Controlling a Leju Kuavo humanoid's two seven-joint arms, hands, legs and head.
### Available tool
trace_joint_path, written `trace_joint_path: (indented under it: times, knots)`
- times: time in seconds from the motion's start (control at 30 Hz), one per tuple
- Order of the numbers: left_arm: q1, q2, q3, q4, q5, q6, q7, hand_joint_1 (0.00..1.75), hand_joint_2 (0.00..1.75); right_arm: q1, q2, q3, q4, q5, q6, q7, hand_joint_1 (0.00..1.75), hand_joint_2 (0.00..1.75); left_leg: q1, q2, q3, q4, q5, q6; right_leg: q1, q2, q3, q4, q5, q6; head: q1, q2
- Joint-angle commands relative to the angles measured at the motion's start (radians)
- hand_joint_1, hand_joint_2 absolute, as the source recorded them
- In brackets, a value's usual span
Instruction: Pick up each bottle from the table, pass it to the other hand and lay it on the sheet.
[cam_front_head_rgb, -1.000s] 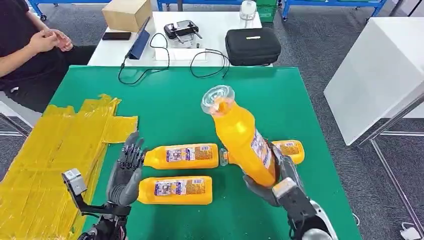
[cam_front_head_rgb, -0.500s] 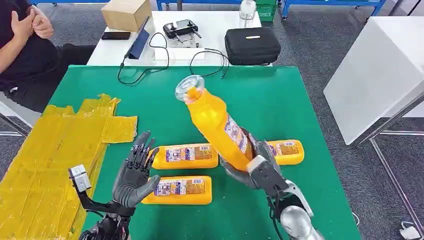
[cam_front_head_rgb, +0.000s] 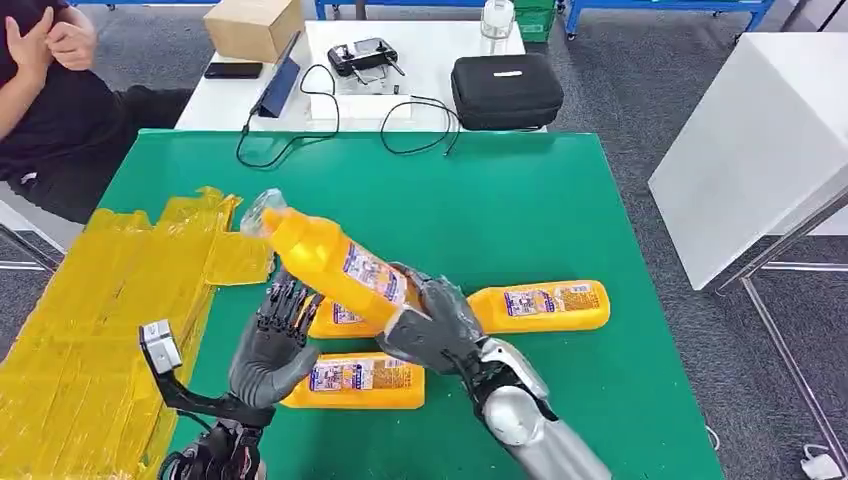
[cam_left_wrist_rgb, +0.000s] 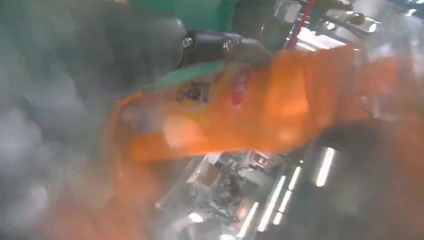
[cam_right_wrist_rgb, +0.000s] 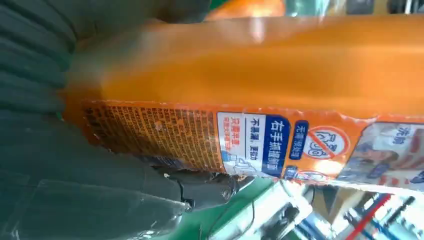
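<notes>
- A green tabletop (cam_front_head_rgb: 560, 200) fills the scene, with a crumpled yellow sheet (cam_front_head_rgb: 100, 300) over its left edge; a person (cam_front_head_rgb: 50, 60) sits beyond the far left corner.
- The right hand (cam_front_head_rgb: 430, 325) grips a held orange bottle (cam_front_head_rgb: 335, 262) by its lower body, cap end tilted up toward the sheet.
- The left hand (cam_front_head_rgb: 272, 345) is raised near the front edge, palm facing the bottle, fingers spread and holding nothing, fingertips just beside it.
- Three more bottles lie flat: one near the front edge (cam_front_head_rgb: 360, 378), one partly hidden behind the hands (cam_front_head_rgb: 335, 318), one toward the right edge (cam_front_head_rgb: 545, 305).
- Since half a second ago the right arm has swung left and lowered the bottle from steep to slanting.
</notes>
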Motion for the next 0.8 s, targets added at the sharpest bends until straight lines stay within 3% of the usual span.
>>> trace_joint_path:
  times: [0.03,0.47,0.8]
  knots:
    - [-0.054,-0.004,0.011,0.081,0.035,-0.02,0.013,0.0,1.75,-0.156,0.071,0.139,0.234,0.069,-0.003,0.025,1.75,1.75,0.002,0.005,0.002,0.0,0.0,-0.002,0.002,0.004,0.001,-0.001,0.002,-0.002,0.0,0.0]
    - [-0.058,-0.012,0.068,0.077,0.062,-0.016,0.005,0.0,1.75,-0.173,0.117,0.259,0.297,0.171,0.015,0.066,1.75,1.75,0.001,0.001,0.002,0.0,-0.001,-0.001,0.001,0.0,0.002,-0.001,0.0,-0.001,0.0,0.0]
    - [-0.061,-0.012,0.122,0.057,-0.06,0.089,-0.021,0.0,1.75,-0.193,0.174,0.415,0.337,0.299,0.044,0.15,1.75,1.75,0.001,0.001,0.002,-0.001,0.0,-0.001,0.001,0.0,0.001,-0.001,0.0,-0.001,0.0,0.0]
